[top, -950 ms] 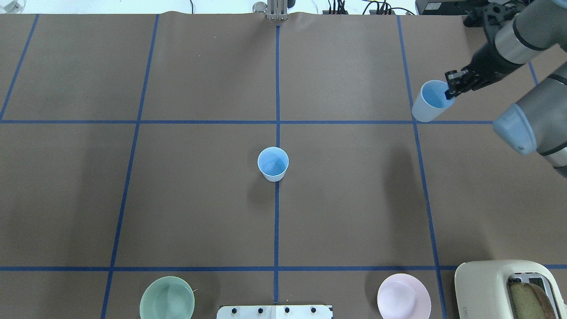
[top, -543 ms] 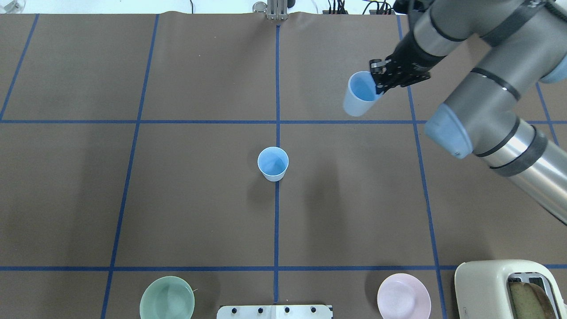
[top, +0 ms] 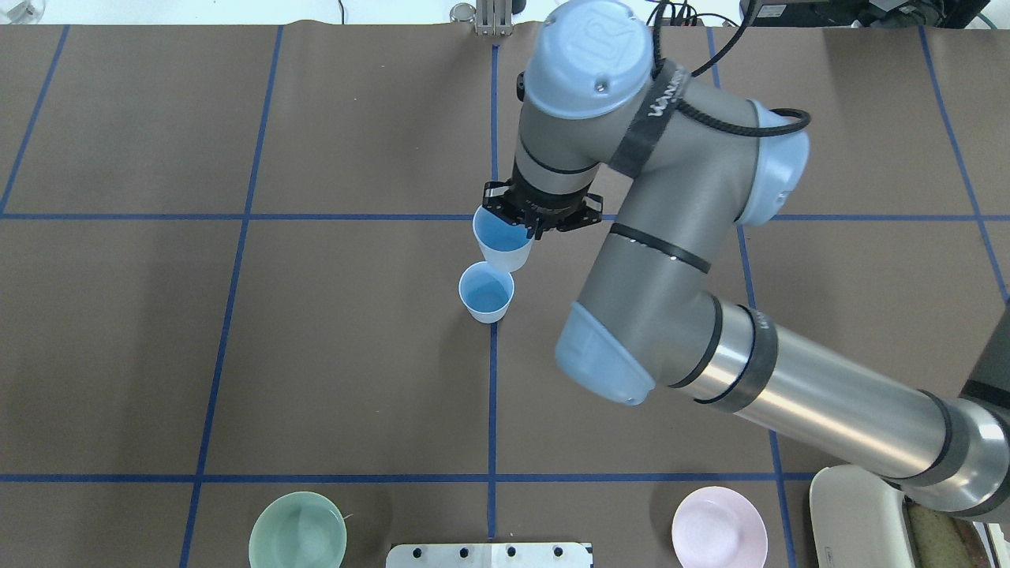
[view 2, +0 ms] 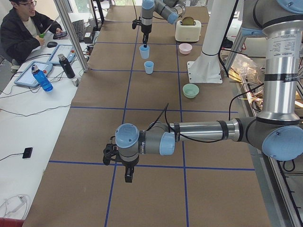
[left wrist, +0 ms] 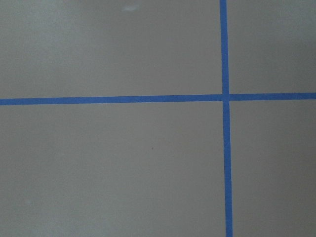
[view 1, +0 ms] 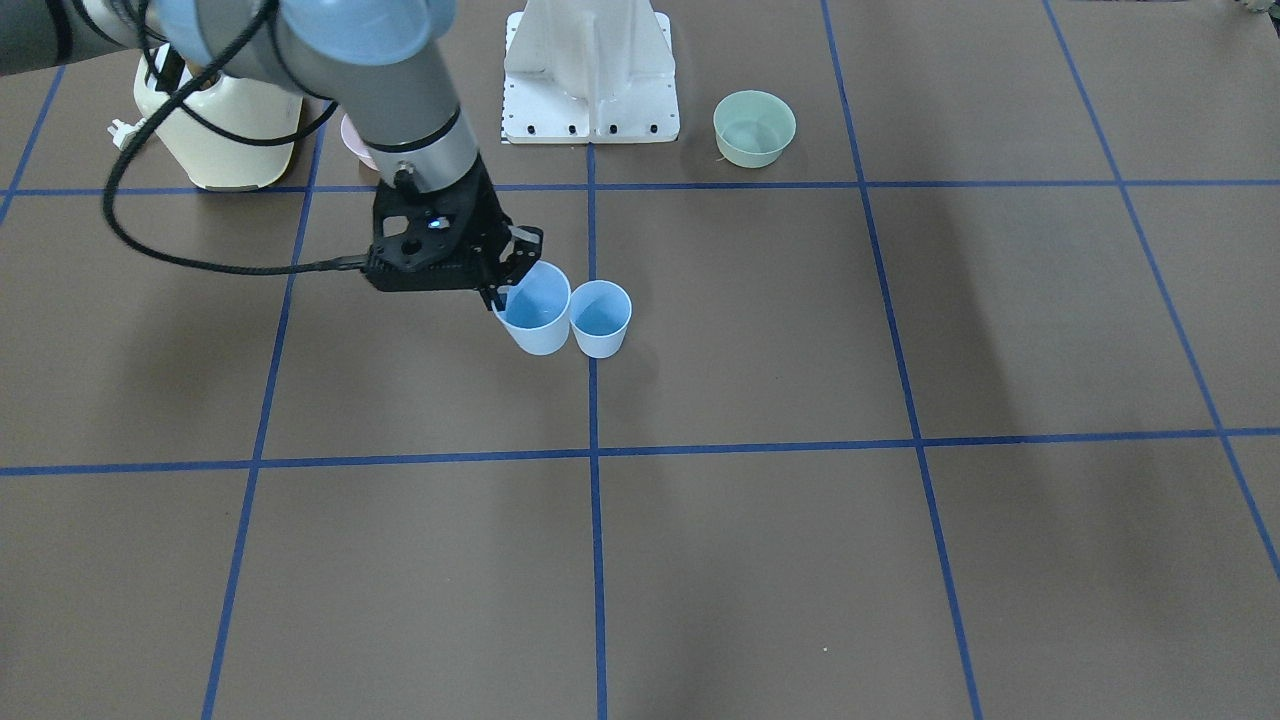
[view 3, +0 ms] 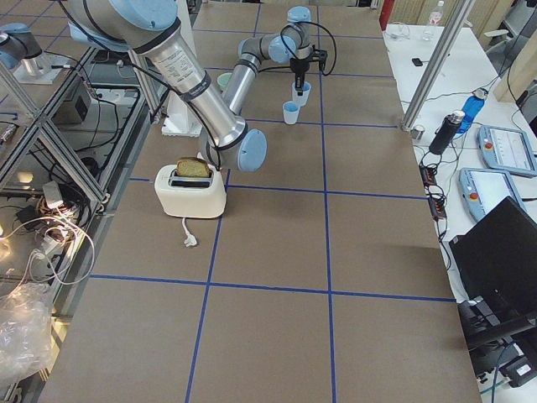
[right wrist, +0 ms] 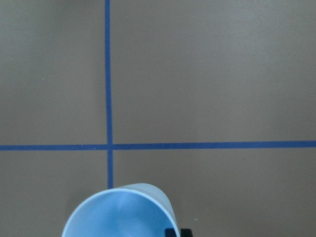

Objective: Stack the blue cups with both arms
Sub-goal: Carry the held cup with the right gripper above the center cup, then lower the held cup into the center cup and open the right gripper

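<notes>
The right arm (top: 671, 260) has swung in from the far right to the middle of the counter (top: 316, 355). Its gripper (top: 530, 229) has carried its blue cup (top: 501, 246) just beside the other cup (top: 486, 293).

The held cup (top: 499, 243) hangs in the right pincer (top: 530, 230), just right of the standing cup (top: 486, 293).

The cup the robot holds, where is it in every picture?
Front-facing: held cup, centre-left.
Overhead: held cup, above centre.
Exterior left: held cup, top middle.
Exterior right: held cup, top middle.
Left wrist: not there.
Right wrist: held cup, bottom edge.
Landmark: standing cup beside it.
</notes>
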Controlling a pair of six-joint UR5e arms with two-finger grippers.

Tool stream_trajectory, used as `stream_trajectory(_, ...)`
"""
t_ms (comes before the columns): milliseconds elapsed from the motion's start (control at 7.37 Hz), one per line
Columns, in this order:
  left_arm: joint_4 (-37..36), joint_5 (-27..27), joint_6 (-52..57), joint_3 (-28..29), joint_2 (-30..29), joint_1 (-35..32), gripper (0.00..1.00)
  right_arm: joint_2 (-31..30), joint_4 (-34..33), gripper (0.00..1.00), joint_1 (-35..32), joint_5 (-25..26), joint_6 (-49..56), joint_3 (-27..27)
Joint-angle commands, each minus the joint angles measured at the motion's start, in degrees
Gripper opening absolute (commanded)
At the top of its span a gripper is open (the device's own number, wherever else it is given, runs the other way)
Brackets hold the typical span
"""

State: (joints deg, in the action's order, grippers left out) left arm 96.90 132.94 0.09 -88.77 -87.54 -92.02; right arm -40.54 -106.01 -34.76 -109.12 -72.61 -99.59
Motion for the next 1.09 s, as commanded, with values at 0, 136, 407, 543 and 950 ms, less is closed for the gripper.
stream_trajectory(0,0.0,0.2,0.0,0.0,0.4,0.0,0.98,2.9,-1.6,0.00,3.9,3.8,-3.0,3.6)
stream_trajectory(136,0.0,0.2,0.0,0.0,0.5,0.0,0.98,2.5,-1.6,0.00,4.6,4.0,-3.0,3.9)
stream_trajectory(407,0.0,0.2,0.0,0.0,0.5,0.0,0.98,2.0,-1.3,0.00,5.2,5.3,-2.8,5.7)
stream_trajectory(543,0.0,0.2,0.0,0.0,0.4,0.1,0.98,1.3,-0.3,0.00,5.4,5.3,-2.9,6.0)
stream_trajectory(950,0.1,0.1,0.0,0.1,0.4,0.2,0.98,-0.3,4.5,0.53,5.6,5.7,-3.0,6.4)
